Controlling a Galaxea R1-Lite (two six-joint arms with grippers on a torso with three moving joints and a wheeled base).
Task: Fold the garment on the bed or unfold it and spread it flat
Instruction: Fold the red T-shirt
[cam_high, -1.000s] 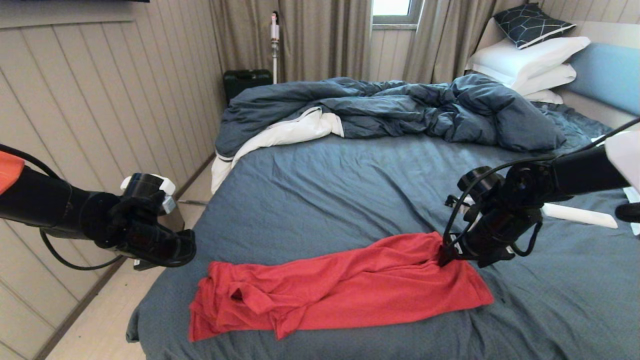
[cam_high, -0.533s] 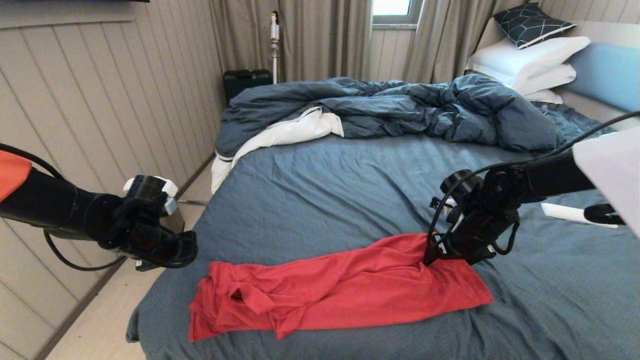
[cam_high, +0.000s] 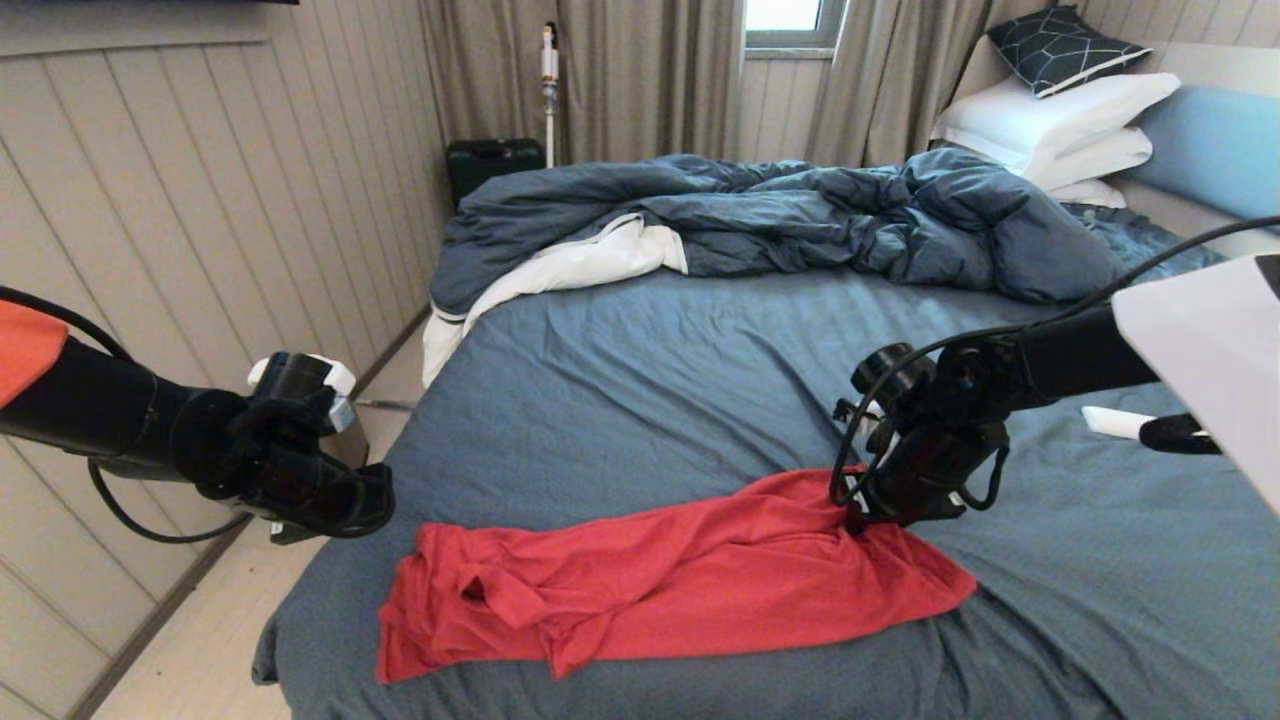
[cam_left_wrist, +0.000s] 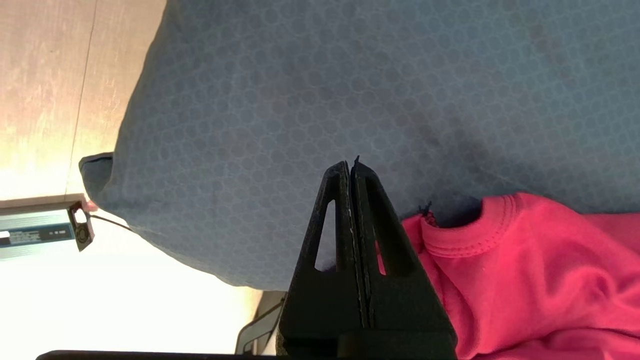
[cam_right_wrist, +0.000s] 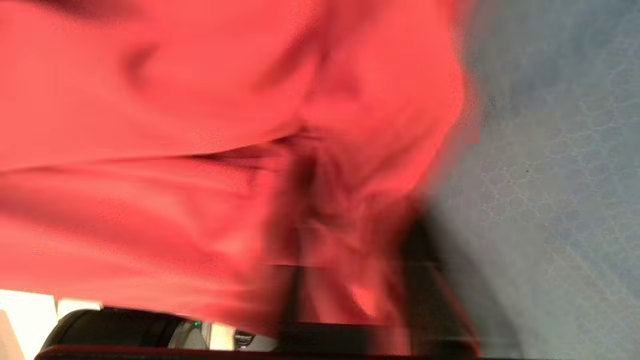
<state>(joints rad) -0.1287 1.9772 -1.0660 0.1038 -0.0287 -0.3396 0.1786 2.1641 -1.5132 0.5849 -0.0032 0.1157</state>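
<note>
The garment (cam_high: 680, 580), a bright red T-shirt, lies bunched in a long strip across the near part of the bed (cam_high: 680, 370). My right gripper (cam_high: 852, 520) is down at the shirt's far right edge, and the cloth puckers up into its closed fingers. The right wrist view is smeared; red fabric (cam_right_wrist: 175, 100) fills it and wraps the fingers. My left gripper (cam_high: 375, 500) hovers at the bed's left edge, just left of the shirt. In its wrist view the left gripper (cam_left_wrist: 351, 167) is shut and empty, with the ribbed collar (cam_left_wrist: 460, 240) beside it.
A rumpled dark blue duvet (cam_high: 800, 215) with white lining covers the far half of the bed. White pillows (cam_high: 1060, 125) and the light blue headboard (cam_high: 1215, 150) are at the far right. A white object (cam_high: 1105, 420) lies on the sheet behind my right arm. Floor (cam_high: 200, 650) runs along the left.
My right gripper has moved left holding the shirt's far right edge, dragging that end inward so the right corner has drawn in. The left arm has barely shifted.
</note>
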